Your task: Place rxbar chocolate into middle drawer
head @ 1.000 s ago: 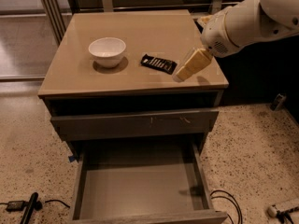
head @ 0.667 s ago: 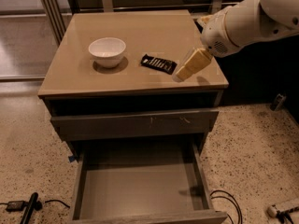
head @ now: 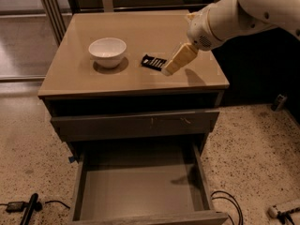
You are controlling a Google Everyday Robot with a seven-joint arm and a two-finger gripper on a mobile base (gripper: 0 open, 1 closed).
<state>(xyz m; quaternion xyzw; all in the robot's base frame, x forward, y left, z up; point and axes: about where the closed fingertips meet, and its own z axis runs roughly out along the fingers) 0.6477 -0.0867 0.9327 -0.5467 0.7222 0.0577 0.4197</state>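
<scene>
The rxbar chocolate [head: 153, 61], a small flat black bar, lies on the tan cabinet top [head: 140, 32], right of the white bowl [head: 107, 51]. My gripper [head: 168, 69] reaches down from the upper right on the white arm [head: 234, 13]. Its tan tip is at the bar's right end and covers part of it. The middle drawer [head: 140, 189] is pulled open low in the view, with a bare grey floor.
A shut grey drawer front [head: 136, 123] sits above the open drawer. Cables [head: 227, 203] and a black tool [head: 28, 210] lie on the speckled floor. A metal frame [head: 49, 6] stands at the back left.
My gripper has moved left and slightly down, from just right of the bar to over its right end. The bar and bowl have not moved.
</scene>
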